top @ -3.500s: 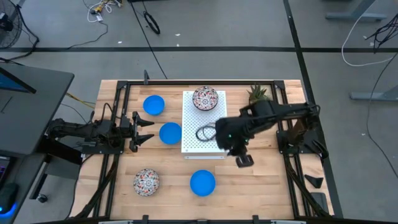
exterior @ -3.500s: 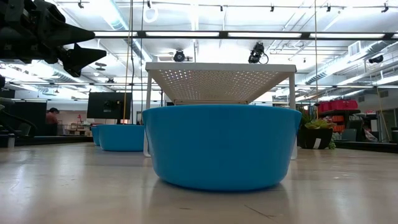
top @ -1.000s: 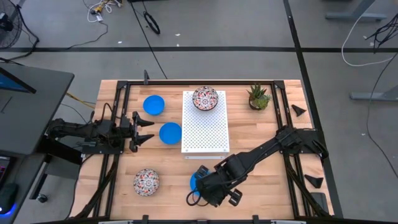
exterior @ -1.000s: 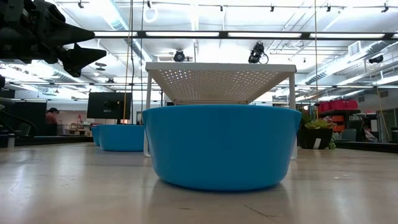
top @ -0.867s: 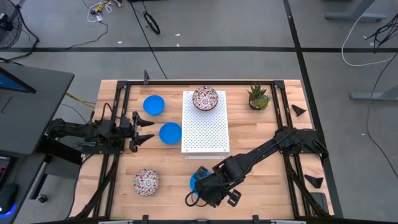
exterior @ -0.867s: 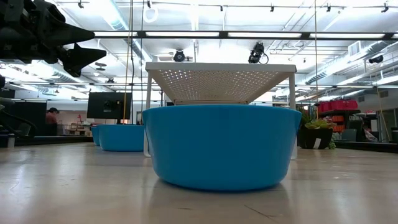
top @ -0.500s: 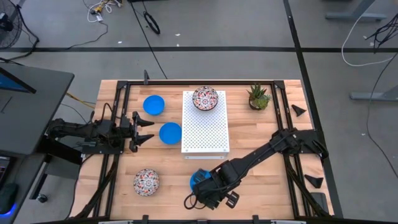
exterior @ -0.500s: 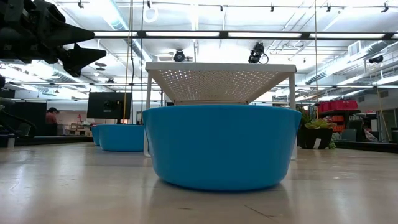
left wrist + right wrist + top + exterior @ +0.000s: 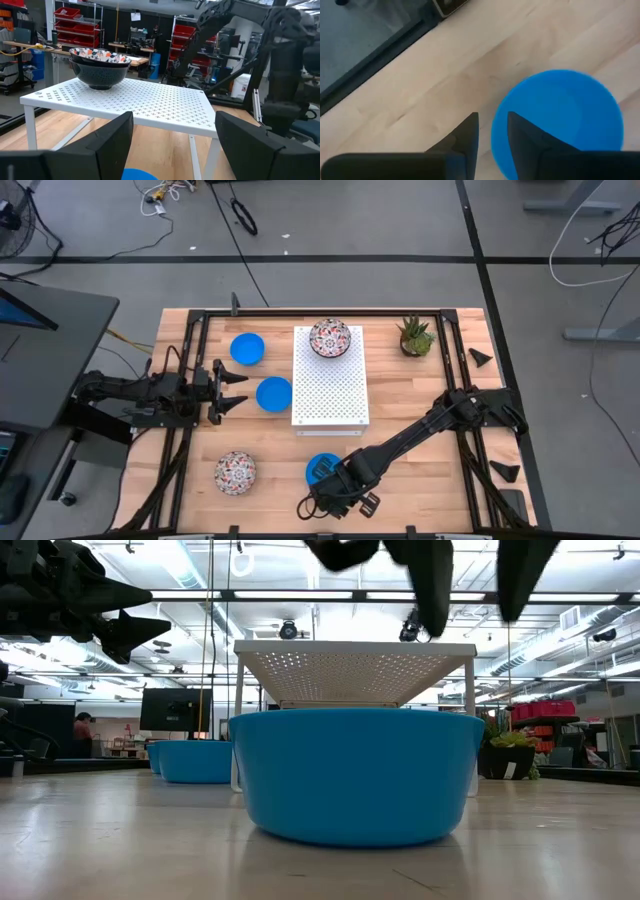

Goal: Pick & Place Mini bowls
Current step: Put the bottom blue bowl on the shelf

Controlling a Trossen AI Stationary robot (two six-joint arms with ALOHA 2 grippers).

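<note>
right end effector lining up on the front blue bowl

the step in hand looks like the approach to a pick: the right end effector point(image 9: 335, 498) is hanging over the front blue bowl point(image 9: 321, 470), which is sitting on the wooden desk point(image 9: 420, 480) near its front edge, in front of the white perforated board point(image 9: 330, 385). in the right wrist view its fingers point(image 9: 465, 135) are standing narrowly apart, holding nothing and touching nothing, with the bowl's near rim just beyond the tips. the low view is showing the dark fingers above the bowl, not yet down on it.

the next move, as i judge it, is calling for a descent that puts one finger inside the rim and one outside, then a close on the wall; the gap is slim, so a small misalignment could push the bowl along the desk.

the left end effector point(image 9: 232, 390) is waiting at the left side, spread wide and empty, beside a second blue bowl point(image 9: 273, 393). a third blue bowl point(image 9: 247, 348) is lying further back, a stack of two patterned bowls point(image 9: 330, 338) is resting on the board, and another patterned bowl point(image 9: 235, 472) is sitting front left
</note>
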